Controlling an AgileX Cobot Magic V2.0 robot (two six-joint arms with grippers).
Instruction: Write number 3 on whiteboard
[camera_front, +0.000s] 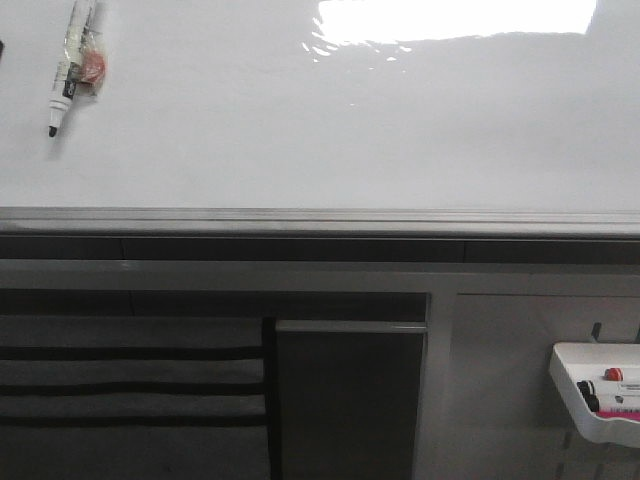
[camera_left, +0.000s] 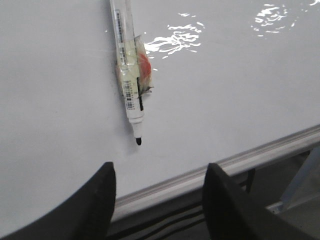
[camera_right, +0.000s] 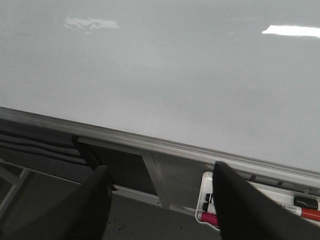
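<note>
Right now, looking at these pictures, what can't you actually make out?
- Marker: its upper end is cut off by the frame edge in the front and left wrist views.
- Its label print: too small to read.
- Marker tray: cut off by the frame in the front view; the right tool fingers partly hide it.
- Whiteboard: glare washes out part.

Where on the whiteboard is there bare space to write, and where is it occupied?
The whiteboard is bare from the marker at its upper left across to the right, down to the grey edge strip. No stroke shows yet. Only that marker corner is taken. The marker tray below right is crowded.
</note>
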